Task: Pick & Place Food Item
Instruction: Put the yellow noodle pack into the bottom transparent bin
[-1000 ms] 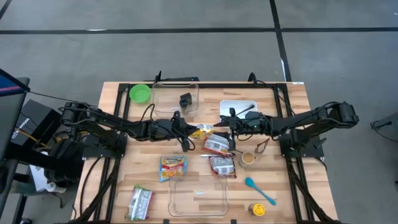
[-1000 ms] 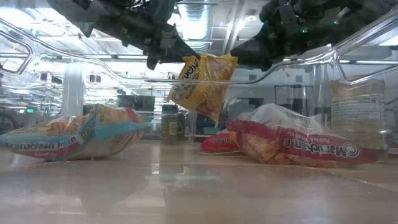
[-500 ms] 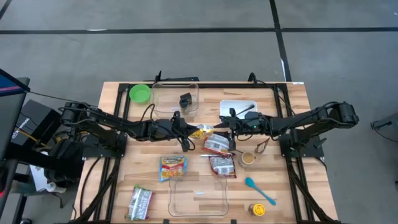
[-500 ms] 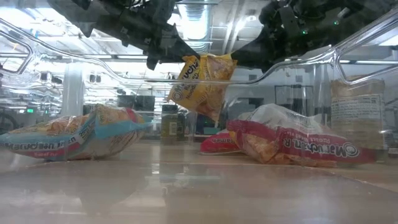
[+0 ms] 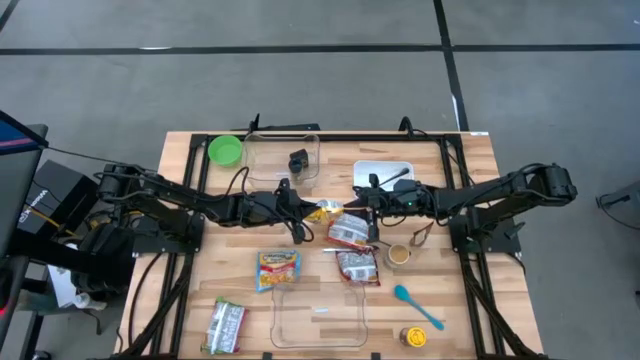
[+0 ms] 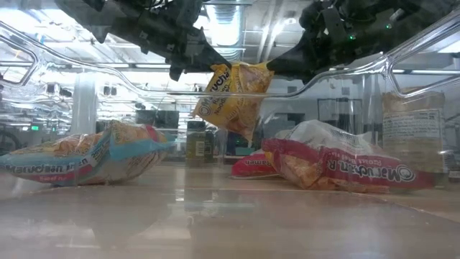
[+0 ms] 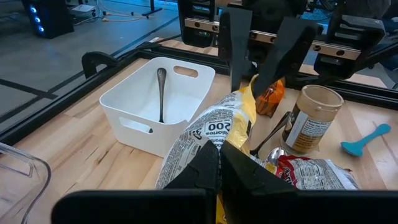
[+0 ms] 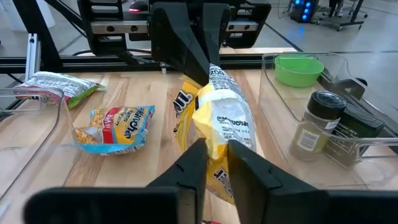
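A yellow ramen packet hangs in the air at the table's middle, between my two grippers; it shows in the low view, the left wrist view and the right wrist view. My left gripper is shut on its left end. My right gripper is closing on its right end. My left gripper pinches the packet's left end between its two fingers, coming level from the table's left. The packet is lifted clear of the table. My right gripper has the packet's right end edge between its two fingers, coming level from the table's right. The packet hangs down below both grippers.
Two red ramen packets lie under the right gripper, a blue-orange packet and a green packet nearer. A clear bin stands at the near edge, another and a white tray at the back. A jar, blue spoon.
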Controlling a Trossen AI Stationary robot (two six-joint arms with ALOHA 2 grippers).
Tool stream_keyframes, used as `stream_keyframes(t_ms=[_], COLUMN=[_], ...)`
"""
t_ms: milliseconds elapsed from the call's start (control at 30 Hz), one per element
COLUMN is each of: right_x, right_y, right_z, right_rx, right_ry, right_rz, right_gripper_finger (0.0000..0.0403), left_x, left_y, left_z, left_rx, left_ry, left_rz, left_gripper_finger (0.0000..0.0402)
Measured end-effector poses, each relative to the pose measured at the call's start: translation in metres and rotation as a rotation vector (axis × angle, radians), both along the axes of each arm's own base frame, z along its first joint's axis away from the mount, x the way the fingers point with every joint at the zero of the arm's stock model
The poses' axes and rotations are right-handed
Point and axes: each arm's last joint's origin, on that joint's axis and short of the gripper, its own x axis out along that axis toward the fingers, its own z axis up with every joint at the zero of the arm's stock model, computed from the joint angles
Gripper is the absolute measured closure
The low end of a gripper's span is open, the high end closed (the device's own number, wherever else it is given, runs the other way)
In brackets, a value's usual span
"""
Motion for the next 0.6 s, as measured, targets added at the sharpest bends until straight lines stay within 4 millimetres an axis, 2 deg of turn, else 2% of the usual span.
stream_keyframes(t_ms=[200, 600], right_x=[0.0, 0.0], right_y=[0.0, 0.0], right_z=[0.0, -0.0001], right_rx=[0.0, -0.001], right_ry=[0.0, 0.001], right_rz=[0.0, 0.0], right_gripper_finger=[0.0398, 0.0402], left_x=[0.0, 0.0], left_y=[0.0, -0.0001], left_z=[0.0, 0.0], left_rx=[0.0, 0.007], left_ry=[0.0, 0.002], left_rz=[0.0, -0.002], left_gripper_finger=[0.0401, 0.0395])
